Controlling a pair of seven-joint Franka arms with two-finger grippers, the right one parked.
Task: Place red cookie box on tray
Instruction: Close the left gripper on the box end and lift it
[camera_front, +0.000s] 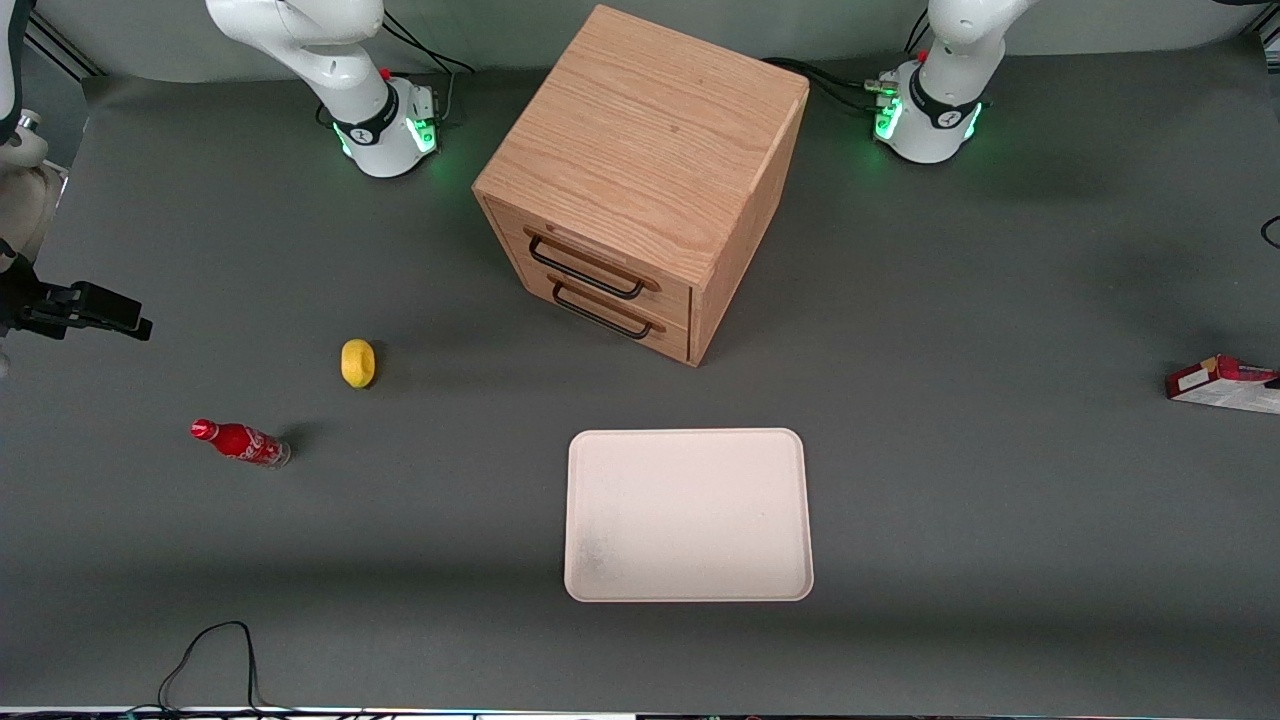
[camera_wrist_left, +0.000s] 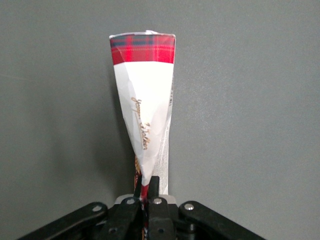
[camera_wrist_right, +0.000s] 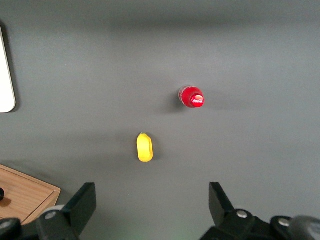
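The red cookie box (camera_front: 1222, 383) shows at the working arm's end of the table, partly cut off by the edge of the front view. In the left wrist view the box (camera_wrist_left: 145, 100) is seen edge-on, with a whitish face with script and a red tartan end. My left gripper (camera_wrist_left: 146, 186) is shut on the box's near end, with the dark fingers (camera_wrist_left: 155, 184) pinching it. The gripper itself is out of the front view. The cream-white tray (camera_front: 688, 515) lies flat and bare, nearer the front camera than the cabinet. Its corner (camera_wrist_right: 5, 75) shows in the right wrist view.
A wooden drawer cabinet (camera_front: 640, 180) with two drawers stands mid-table. A yellow lemon (camera_front: 357, 362) and a small red cola bottle (camera_front: 240, 442) lie toward the parked arm's end. A black cable (camera_front: 210, 650) loops at the table's near edge.
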